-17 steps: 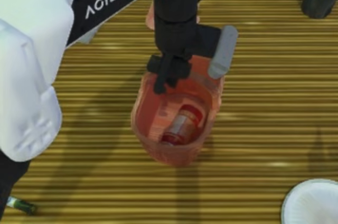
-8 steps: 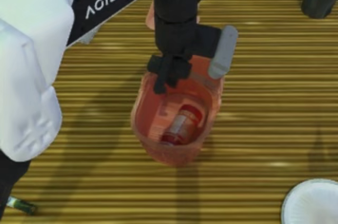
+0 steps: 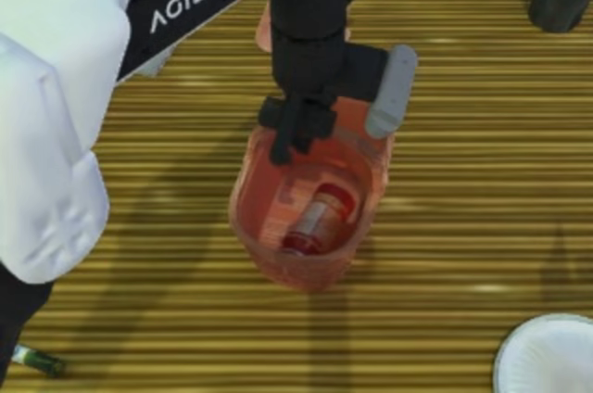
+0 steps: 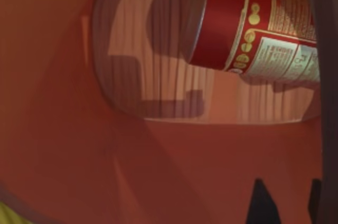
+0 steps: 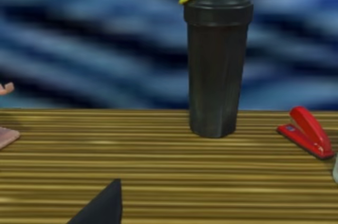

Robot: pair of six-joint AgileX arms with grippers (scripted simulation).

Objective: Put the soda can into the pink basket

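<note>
1. the pink basket (image 3: 250, 226) stands mid-tabletop (image 3: 463, 180), under the left arm.
2. the left end effector (image 3: 289, 138) hangs over the basket's far rim, fingers spread, empty.
3. the soda can (image 3: 320, 219) lies on its side inside, below it, long axis slanting toward the near rim.

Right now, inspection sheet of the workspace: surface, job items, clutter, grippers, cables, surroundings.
Surface: striped yellow-brown slatted table.
Job's things: soda can lies on its side inside the pink basket; nothing grips it.
Clutter: dark shaker bottle with yellow lid, red stapler, white plate, small green object.
Grippers: left gripper over the basket's far end, jaws empty; right gripper away from the basket, one dark tip showing.
Cables: nothing seen.
Surroundings: blurred blue backdrop.
</note>
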